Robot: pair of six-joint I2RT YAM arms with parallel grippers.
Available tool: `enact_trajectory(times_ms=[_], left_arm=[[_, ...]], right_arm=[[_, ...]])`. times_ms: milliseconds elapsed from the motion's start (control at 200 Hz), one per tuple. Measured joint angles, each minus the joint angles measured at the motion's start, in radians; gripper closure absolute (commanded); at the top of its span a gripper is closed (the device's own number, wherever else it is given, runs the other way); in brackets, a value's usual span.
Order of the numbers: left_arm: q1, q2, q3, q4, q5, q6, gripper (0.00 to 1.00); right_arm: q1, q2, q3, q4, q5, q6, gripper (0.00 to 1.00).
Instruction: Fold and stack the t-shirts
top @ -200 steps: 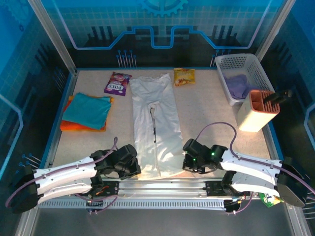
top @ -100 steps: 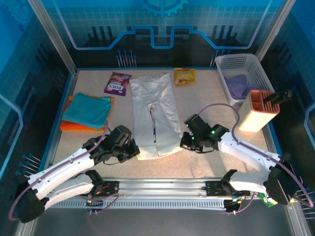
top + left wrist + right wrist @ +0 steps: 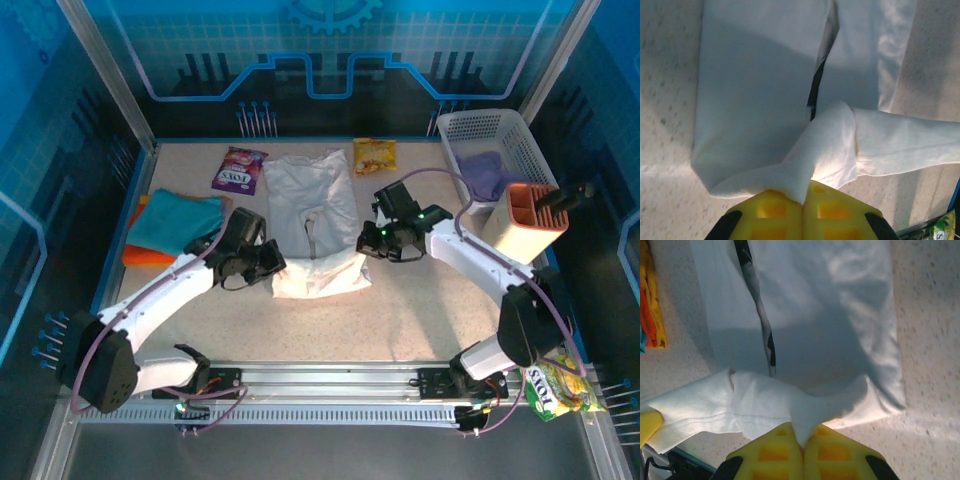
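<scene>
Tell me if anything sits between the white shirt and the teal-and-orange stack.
Nothing visible does, save the left gripper holding the white t-shirt. Bare table leads to the teal t-shirt; the purple packet sits farther back.

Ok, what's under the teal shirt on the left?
An orange folded shirt, only its left, right and near edges showing; the rest is covered by the teal shirt.
</scene>
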Motion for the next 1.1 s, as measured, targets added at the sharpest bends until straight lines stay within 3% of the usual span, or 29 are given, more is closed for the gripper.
enact_trajectory(times_ms=[485,1101], left_arm=[[0.180,0.274,0.152,0.128,0.142,0.127,1.00],[0.265,0.507,0.199,0.283,0.225,0.137,1.00]], right_arm=[[-0.098,0.258,0.239,0.001,-0.087,-0.063,1.00],[-0.158,0.528,0.445,0.024,-0.146,-0.110,0.94]])
